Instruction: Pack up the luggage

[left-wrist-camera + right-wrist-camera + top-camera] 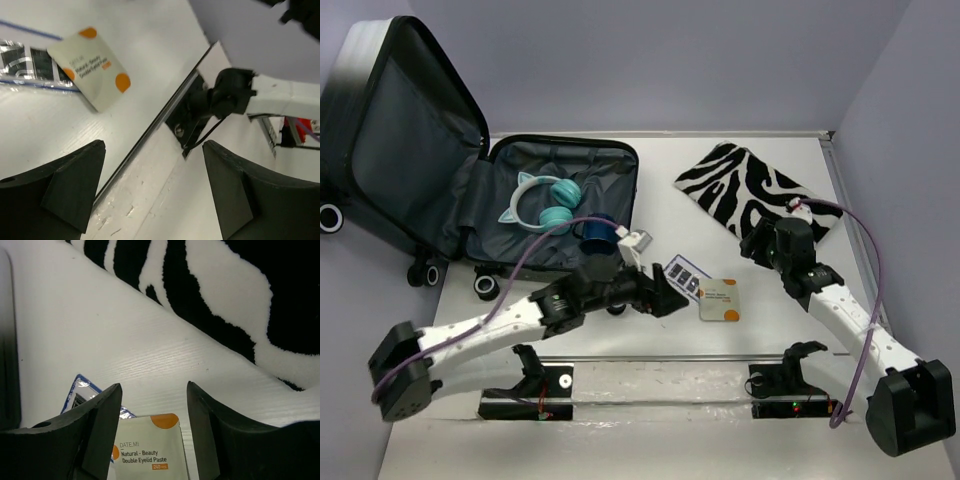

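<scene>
**Top view.** The luggage (605, 175) lies open at the back left of the table, with its lid propped against the wall. Its tray holds teal headphones (545, 205). The luggage lies behind and to the left of both grippers, and the left arm is much the nearer. The left gripper (672, 293) sits just beside the sachet strip (685, 275). The orange-dotted packet (718, 300) is immediately to its right, between the two arms. The right gripper (757, 245) hovers at the near edge of the zebra cloth (750, 190).

**Left wrist view.** The left gripper (154, 150) is spread wide and holds nothing. The packet (92, 67) lies ahead, off to one finger's side and not between the fingers.

**Right wrist view.** The right gripper (154, 405) is parted and empty. The packet (147, 447) shows in its gap, apart from both fingers. We judge that either arm could take the packet, but that the left arm has the shorter carry.
</scene>
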Action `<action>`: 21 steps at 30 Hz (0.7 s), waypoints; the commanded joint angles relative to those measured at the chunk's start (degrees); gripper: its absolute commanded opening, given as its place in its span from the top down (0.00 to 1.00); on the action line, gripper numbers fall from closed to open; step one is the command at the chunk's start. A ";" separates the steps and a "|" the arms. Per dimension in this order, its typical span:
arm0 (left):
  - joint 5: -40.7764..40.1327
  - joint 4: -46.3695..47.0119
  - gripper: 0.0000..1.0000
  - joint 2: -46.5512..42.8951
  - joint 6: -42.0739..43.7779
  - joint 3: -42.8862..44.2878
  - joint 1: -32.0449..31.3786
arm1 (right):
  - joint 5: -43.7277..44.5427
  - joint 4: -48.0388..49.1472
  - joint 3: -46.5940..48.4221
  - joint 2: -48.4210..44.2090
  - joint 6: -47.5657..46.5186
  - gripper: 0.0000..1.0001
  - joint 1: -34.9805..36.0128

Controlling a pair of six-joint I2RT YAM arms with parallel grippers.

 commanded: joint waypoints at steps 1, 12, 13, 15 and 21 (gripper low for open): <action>-9.25 10.00 0.10 10.74 -7.70 0.72 -5.45 | -7.56 6.14 -4.20 -0.93 3.12 0.41 -2.01; -10.67 29.25 0.28 40.27 -19.14 3.00 -8.36 | -12.92 9.13 -9.47 -5.76 3.56 0.43 -2.01; -10.23 30.13 0.29 43.77 -19.67 3.52 -8.44 | -13.45 9.31 -9.74 -6.28 3.56 0.43 -2.01; -9.79 32.50 0.32 46.70 -21.50 4.23 -8.36 | -13.63 9.23 -10.36 -7.87 3.12 0.43 -2.01; -11.63 35.33 0.44 51.54 -23.89 4.14 -8.36 | -14.07 8.96 -11.06 -10.59 2.77 0.43 -2.01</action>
